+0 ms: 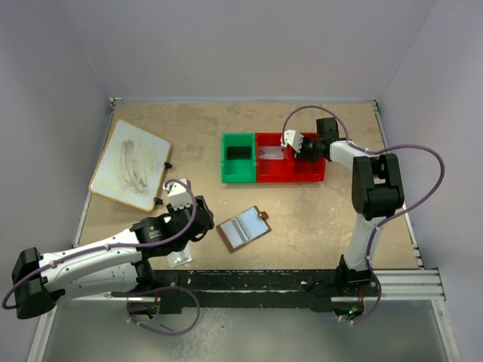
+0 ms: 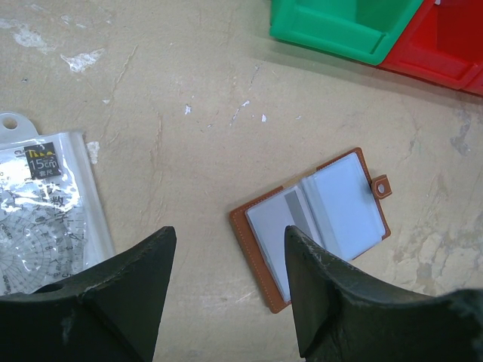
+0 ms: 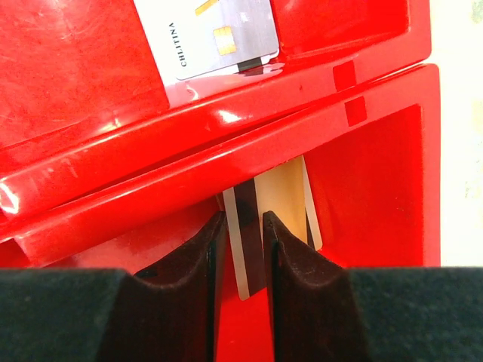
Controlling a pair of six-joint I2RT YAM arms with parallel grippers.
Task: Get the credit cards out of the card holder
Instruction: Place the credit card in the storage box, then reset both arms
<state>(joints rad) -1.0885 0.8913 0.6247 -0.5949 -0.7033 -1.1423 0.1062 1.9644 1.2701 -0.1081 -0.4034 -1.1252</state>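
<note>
- Near the far edge of the table (image 1: pixel 324 219), just right of its middle, the right gripper (image 3: pixel 242 219) reaches into the red bin (image 3: pixel 362 173). Its jaws stand a narrow gap apart.
- The golden tan card (image 3: pixel 285 197) shows through that gap and runs on behind one finger. It leans on the bin's wall, so I judge it lies beyond the pads and is not pinched.
- The silvery grey card (image 3: pixel 219 34) lies flat in the neighbouring red compartment, at 12 o'clock from the tan one in the wrist view.
- The card holder (image 1: pixel 243 228) lies open and face up near the table's middle, at 7 o'clock from the bin. Whether its bluish pockets still hold anything I cannot tell.
- The left gripper (image 2: pixel 226 302) hovers with wide, empty jaws at 9 o'clock from the holder. A clear packet (image 2: pixel 45 219) lies just beside it.
- Handling, as I judge it: both cards are light, stiff, thin and slick, and hard to lift off a flat floor.
- The tan card's raised top edge is the best place to pinch, across its faces. The silver one would need sliding to a wall first.
- The holder is soft and light, so it needs pinning by its leather edge.
</note>
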